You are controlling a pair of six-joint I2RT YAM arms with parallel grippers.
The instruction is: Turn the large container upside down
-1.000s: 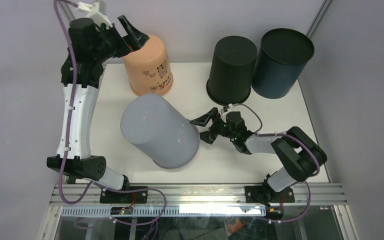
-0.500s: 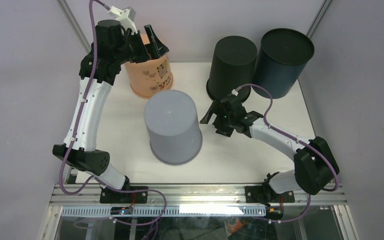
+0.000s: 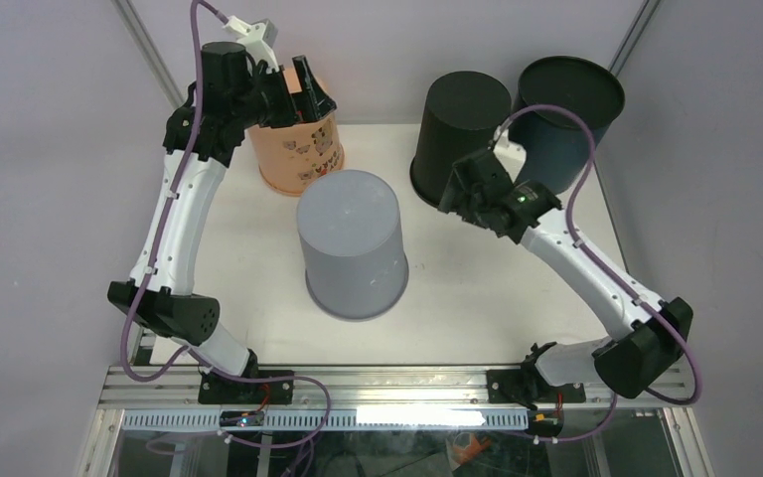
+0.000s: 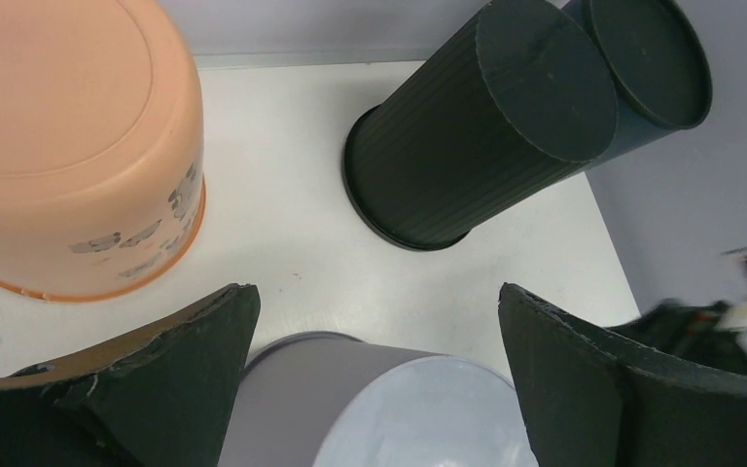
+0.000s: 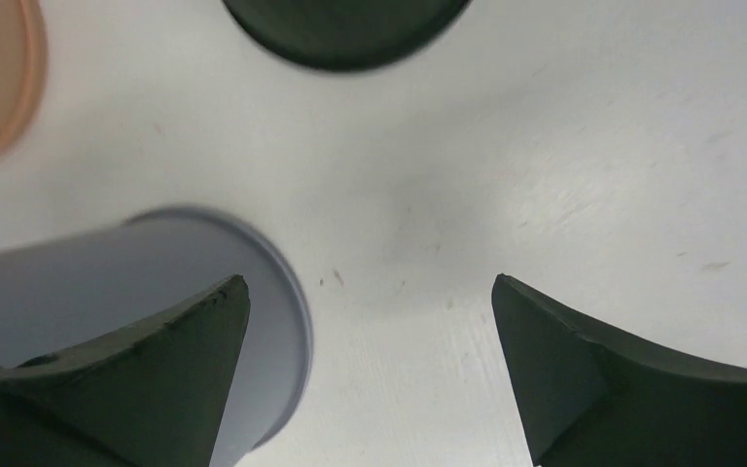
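The large grey container stands upside down mid-table, base up and rim on the white table. It shows below the jaws in the left wrist view and at the left in the right wrist view. My left gripper is open and empty, high above the orange container, apart from the grey one; its jaws frame it in the wrist view. My right gripper is open and empty, raised to the right of the grey container, over bare table.
An orange container stands upside down at the back left. A black ribbed container stands upside down and a dark blue container stands upright at the back right. The table's edges are near on the right and at the front.
The grey container went from tilted to standing base up. My right gripper rose and drew back toward the black container. My left gripper swung right over the orange container.
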